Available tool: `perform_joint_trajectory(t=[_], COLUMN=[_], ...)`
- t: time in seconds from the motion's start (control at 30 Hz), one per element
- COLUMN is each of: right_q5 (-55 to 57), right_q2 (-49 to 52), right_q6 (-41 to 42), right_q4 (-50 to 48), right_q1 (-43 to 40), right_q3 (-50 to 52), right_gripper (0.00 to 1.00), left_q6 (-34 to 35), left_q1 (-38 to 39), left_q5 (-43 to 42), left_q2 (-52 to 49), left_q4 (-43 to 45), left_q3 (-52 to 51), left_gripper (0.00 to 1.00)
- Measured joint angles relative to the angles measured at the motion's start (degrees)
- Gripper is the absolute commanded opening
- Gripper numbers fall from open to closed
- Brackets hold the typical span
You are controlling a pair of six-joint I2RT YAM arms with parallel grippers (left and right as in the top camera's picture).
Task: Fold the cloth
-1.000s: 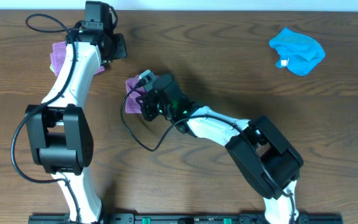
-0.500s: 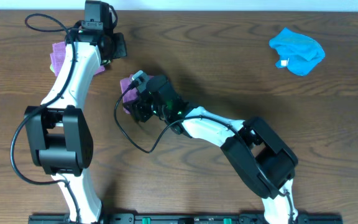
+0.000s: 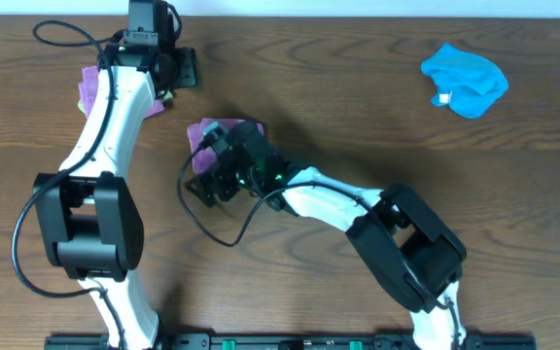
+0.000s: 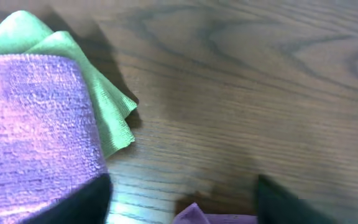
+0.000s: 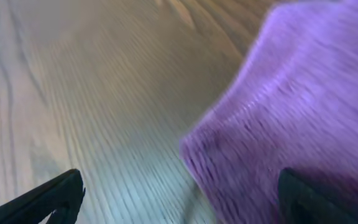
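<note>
The cloth (image 3: pixel 224 134) is a lilac-purple fuzzy towel lying folded on the wooden table left of centre. My right gripper (image 3: pixel 210 180) hovers just in front of it, open and holding nothing. In the right wrist view the cloth (image 5: pixel 291 93) fills the right side, and one dark fingertip (image 5: pixel 303 199) is over its edge while the gripper (image 5: pixel 182 199) spans bare wood. My left gripper (image 3: pixel 171 78) is at the far left back, open and empty. A purple corner (image 4: pixel 194 214) shows low between the left gripper (image 4: pixel 182 205) fingers; which cloth it belongs to is unclear.
A second purple cloth (image 3: pixel 90 87) lies under the left arm at the back left, on top of a green cloth (image 4: pixel 114 118). A crumpled bright blue cloth (image 3: pixel 465 80) sits at the back right. The right arm stretches across the table's middle.
The right gripper opened, let go of the cloth and drew back toward the front; more of the cloth now shows. The left gripper opened in place.
</note>
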State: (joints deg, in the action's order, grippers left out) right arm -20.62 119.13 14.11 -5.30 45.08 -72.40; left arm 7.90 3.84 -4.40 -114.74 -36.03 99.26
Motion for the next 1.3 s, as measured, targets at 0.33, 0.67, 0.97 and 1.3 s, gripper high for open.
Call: perform_joint_trajectory(t=[0.33,0.67,0.97,1.3], right_q5=[1.0,2.2,5.1,6.0], right_q2=[-13.8,-31.5,-59.9,-95.9], right_q6=[-1.7,-6.4,-10.5,-4.0], right_q4=[10.2,37.9,43.3,51.7], right_q1=[-5.2,-19.1,-30.8,-36.3], right_q3=[-0.2,-0.2,17.5,39.4], right_gripper=[0.99,0.99,0.99,0.99], left_q6=[1.0,2.7,2.8,2.3], left_q1=[-0.7,-7.5,-13.4,-13.2], left_q5=[0.0,-12.1,-22.1,-29.9], left_q2=[5.0,7.8,7.8,7.9], left_q4=[-1.7,-11.9,-21.8,-23.6], left_q3=[0.0,0.1,0.1,-5.6], left_gripper=[0.95,0.95,0.95,0.95])
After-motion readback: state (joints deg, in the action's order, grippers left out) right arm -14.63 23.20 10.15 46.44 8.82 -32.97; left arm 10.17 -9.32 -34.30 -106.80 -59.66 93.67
